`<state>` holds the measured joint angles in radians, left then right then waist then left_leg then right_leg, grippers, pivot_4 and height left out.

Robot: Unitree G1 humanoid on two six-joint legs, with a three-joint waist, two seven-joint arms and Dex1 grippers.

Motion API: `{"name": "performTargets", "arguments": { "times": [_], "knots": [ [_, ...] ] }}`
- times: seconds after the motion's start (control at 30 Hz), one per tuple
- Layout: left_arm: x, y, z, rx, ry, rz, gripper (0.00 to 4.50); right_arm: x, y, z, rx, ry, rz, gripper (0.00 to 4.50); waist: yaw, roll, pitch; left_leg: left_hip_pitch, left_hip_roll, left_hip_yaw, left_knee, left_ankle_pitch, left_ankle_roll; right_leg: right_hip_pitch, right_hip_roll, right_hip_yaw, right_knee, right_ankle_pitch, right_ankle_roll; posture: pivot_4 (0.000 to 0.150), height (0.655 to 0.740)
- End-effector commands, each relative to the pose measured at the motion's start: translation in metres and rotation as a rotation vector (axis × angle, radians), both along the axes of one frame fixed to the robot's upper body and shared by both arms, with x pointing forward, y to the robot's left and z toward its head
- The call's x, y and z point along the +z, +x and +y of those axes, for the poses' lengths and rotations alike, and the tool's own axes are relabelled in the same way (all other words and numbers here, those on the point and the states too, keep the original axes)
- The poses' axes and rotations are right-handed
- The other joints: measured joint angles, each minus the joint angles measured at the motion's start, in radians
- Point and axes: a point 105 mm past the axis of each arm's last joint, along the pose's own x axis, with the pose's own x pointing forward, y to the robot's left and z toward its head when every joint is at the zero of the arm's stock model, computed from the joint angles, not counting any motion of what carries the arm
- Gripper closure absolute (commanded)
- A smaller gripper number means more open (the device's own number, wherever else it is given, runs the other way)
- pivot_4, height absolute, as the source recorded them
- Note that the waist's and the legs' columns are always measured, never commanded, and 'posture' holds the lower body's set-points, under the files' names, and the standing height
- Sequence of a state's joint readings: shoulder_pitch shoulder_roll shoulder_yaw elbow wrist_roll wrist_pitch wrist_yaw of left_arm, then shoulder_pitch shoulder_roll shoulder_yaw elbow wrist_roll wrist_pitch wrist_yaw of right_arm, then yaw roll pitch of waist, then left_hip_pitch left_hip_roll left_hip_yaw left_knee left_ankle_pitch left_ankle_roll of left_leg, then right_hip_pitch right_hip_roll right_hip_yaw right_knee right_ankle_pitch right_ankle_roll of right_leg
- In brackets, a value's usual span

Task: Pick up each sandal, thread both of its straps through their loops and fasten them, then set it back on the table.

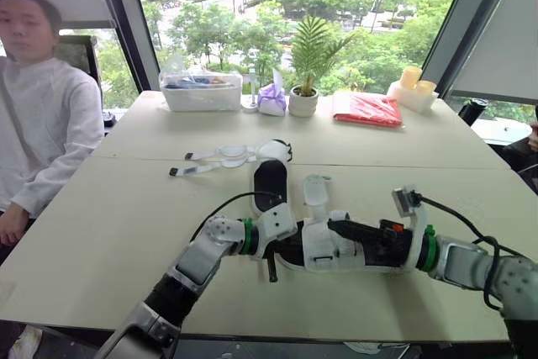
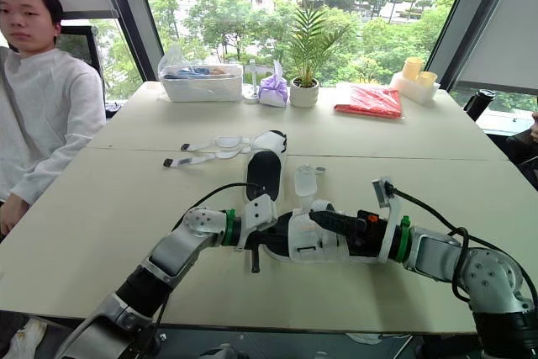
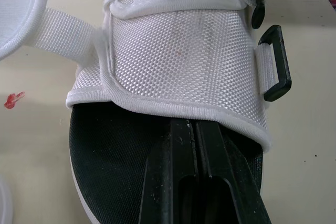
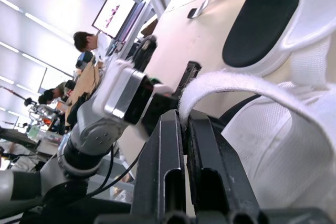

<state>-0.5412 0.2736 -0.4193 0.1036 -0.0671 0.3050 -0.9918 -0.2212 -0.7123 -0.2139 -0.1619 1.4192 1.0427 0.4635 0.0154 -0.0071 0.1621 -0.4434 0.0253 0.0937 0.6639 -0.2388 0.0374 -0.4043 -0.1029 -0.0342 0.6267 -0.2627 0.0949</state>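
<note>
In the left eye view, the nearer sandal [image 1: 324, 250] is seen at the lower centre of the frame, over the pale table [image 1: 101, 233]. It is flanked by both grippers. Whether it rests on the tabletop or is raised just clear of it cannot be told. The left gripper [image 1: 271, 251] is brought in from the lower left and meets the sandal's black end. The right gripper [image 1: 338, 229] is brought in from the lower right and lies across the white upper. Just above, at mid-frame, the second sandal [image 1: 270, 181] lies footbed up, with its open straps [image 1: 214, 157] spread flat toward the left. Along the table's far edge, at the top of the frame, a clear box [image 1: 202, 90], a potted plant [image 1: 307, 65] and a red packet [image 1: 367, 109] are lined up. A person in white [image 1: 42, 124] is seated at the left edge.

In the left wrist view, the two black fingers [image 3: 170, 182] are pressed together and pushed under the white mesh upper [image 3: 184, 51], onto the black footbed [image 3: 110, 161]. Nothing is seen between them. A black loop [image 3: 275, 64] is seen at the right of the upper.

In the right wrist view, the fingers [image 4: 163, 166] are clenched, and the end of a white strap [image 4: 236, 85] is pinched at their tips. The strap arches away toward the right of the frame.
</note>
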Motion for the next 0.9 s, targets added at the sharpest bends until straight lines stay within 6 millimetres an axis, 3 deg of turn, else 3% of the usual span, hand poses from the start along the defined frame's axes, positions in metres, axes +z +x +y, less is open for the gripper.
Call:
{"name": "performTargets", "arguments": {
  "times": [0.03, 0.13, 0.37, 0.5, 0.57, 0.63, 0.9],
  "knots": [
    [-0.003, -0.004, -0.001, 0.001, 0.004, 0.006, 4.50, 0.005, 0.007, -0.016, -0.077, -0.016, -0.013, 2.58, 0.000, 0.000, 0.000, 0.000, 0.000, 0.000, 0.000, 0.000, 0.000, 0.000, 0.000, 0.000, 0.000, 0.000, 0.000, 0.150, 0.7400],
    [-0.003, -0.004, -0.001, 0.005, 0.003, 0.006, 4.50, 0.010, 0.001, -0.013, -0.037, -0.030, -0.028, 1.15, -0.001, 0.000, 0.000, 0.000, 0.000, 0.000, 0.000, 0.000, 0.000, 0.000, 0.000, 0.000, 0.000, 0.000, 0.000, 0.150, 0.7400],
    [-0.004, 0.003, 0.000, 0.017, 0.004, 0.000, 4.50, 0.035, 0.008, -0.022, -0.045, -0.034, -0.120, 1.15, 0.000, 0.000, 0.000, 0.000, 0.000, 0.000, 0.000, 0.000, 0.000, 0.000, 0.000, 0.000, 0.000, 0.000, 0.000, 0.150, 0.7400],
    [-0.001, 0.009, 0.000, 0.025, 0.001, -0.009, 4.50, 0.050, 0.049, -0.036, -0.186, -0.248, -0.274, 1.15, -0.003, 0.001, 0.000, 0.000, 0.000, 0.001, 0.000, 0.000, 0.000, -0.001, 0.000, 0.000, 0.000, 0.000, 0.000, 0.150, 0.7400],
    [-0.001, 0.011, 0.000, 0.023, 0.001, -0.013, 4.50, 0.037, 0.068, -0.038, -0.189, -0.451, -0.323, 1.15, -0.005, 0.001, 0.000, 0.000, 0.000, 0.002, 0.000, 0.000, 0.000, -0.002, 0.000, 0.001, 0.001, 0.000, 0.000, 0.150, 0.7400],
    [-0.001, 0.011, -0.001, 0.022, 0.001, -0.014, 4.50, 0.027, 0.078, -0.038, -0.163, -0.548, -0.344, 1.15, -0.003, 0.001, 0.000, 0.000, 0.000, 0.003, 0.000, 0.000, 0.000, -0.003, 0.001, 0.001, 0.000, 0.000, 0.000, 0.150, 0.7400],
    [0.001, 0.012, -0.002, 0.031, -0.002, -0.023, 4.50, -0.006, 0.101, -0.034, -0.067, -0.675, -0.301, 1.15, -0.003, 0.001, 0.000, -0.001, 0.000, 0.006, 0.000, -0.001, 0.002, -0.004, 0.001, 0.001, 0.002, 0.002, 0.003, 0.150, 0.7400]
  ]
}}
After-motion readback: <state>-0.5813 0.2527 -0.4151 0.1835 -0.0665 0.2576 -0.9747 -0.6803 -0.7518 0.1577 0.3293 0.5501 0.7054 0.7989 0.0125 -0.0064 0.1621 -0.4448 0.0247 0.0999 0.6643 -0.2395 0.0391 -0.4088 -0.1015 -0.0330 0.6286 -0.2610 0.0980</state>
